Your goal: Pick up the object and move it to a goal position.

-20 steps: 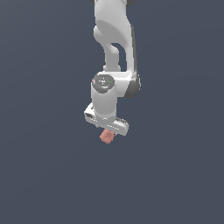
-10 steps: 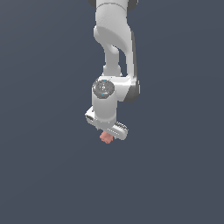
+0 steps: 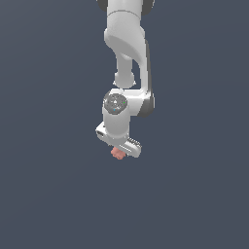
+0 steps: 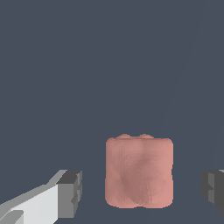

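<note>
The object [image 4: 139,175] is a small salmon-pink block with uneven faces, resting on the dark grey floor. In the wrist view it sits between the two dark finger pads [image 4: 71,192], with a gap showing on each side. My gripper [image 4: 142,191] is open around it and touches neither side. In the exterior view the white hand points down, and my gripper [image 3: 118,151] covers most of the object [image 3: 116,154], which peeks out just below the hand.
A plain dark grey floor [image 3: 194,194] fills both views. The white arm [image 3: 127,44] reaches down from the upper edge of the exterior view.
The hand has come down a little over the object, which has stayed in place. The fingers remain apart.
</note>
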You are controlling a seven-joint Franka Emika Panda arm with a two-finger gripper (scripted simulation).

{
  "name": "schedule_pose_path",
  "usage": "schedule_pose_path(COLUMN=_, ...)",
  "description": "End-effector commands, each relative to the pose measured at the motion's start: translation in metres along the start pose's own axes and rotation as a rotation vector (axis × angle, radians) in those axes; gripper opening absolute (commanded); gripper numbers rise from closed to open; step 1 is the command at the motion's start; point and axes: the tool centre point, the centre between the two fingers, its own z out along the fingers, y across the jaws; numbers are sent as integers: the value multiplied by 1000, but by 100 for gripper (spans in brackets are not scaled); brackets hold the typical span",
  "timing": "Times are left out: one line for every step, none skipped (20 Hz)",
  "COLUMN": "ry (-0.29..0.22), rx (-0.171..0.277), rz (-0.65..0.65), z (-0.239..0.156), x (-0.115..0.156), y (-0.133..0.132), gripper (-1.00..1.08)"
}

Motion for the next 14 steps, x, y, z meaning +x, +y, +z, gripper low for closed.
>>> schedule_pose_path(ry=-1, rx=-1, rz=1, z=14, x=-1, y=0, gripper=100)
schedule_pose_path(ry=-1, rx=-1, rz=2, z=19, x=-1, y=1, gripper=100)
schedule_pose_path(ry=-1, rx=-1, rz=2, z=24, x=-1, y=0, gripper=100)
schedule_pose_path(ry=-1, rx=-1, rz=3, z=27, x=-1, y=1, gripper=100)
schedule_pose_path(ry=-1, rx=-1, rz=3, z=30, x=-1, y=0, gripper=100)
schedule_pose_path(ry=-1, rx=-1, rz=3, z=32, x=-1, y=0, gripper=100)
schedule_pose_path(ry=-1, rx=-1, rz=3, z=33, x=-1, y=0, gripper=100)
schedule_pose_path(ry=-1, rx=-1, rz=3, z=33, x=0, y=0, gripper=100)
schedule_pose_path(ry=-1, rx=-1, rz=3, z=33, x=0, y=0, gripper=100)
schedule_pose_path(ry=-1, rx=-1, rz=3, z=33, x=0, y=0, gripper=-100)
schedule_pose_path(ry=-1, rx=-1, rz=3, z=33, x=0, y=0, gripper=-100)
schedule_pose_path(ry=-1, rx=-1, rz=3, z=33, x=0, y=0, gripper=-100)
schedule_pose_path(ry=-1, rx=-1, rz=3, z=33, x=0, y=0, gripper=-100)
schedule_pose_path(ry=-1, rx=-1, rz=3, z=33, x=0, y=0, gripper=-100)
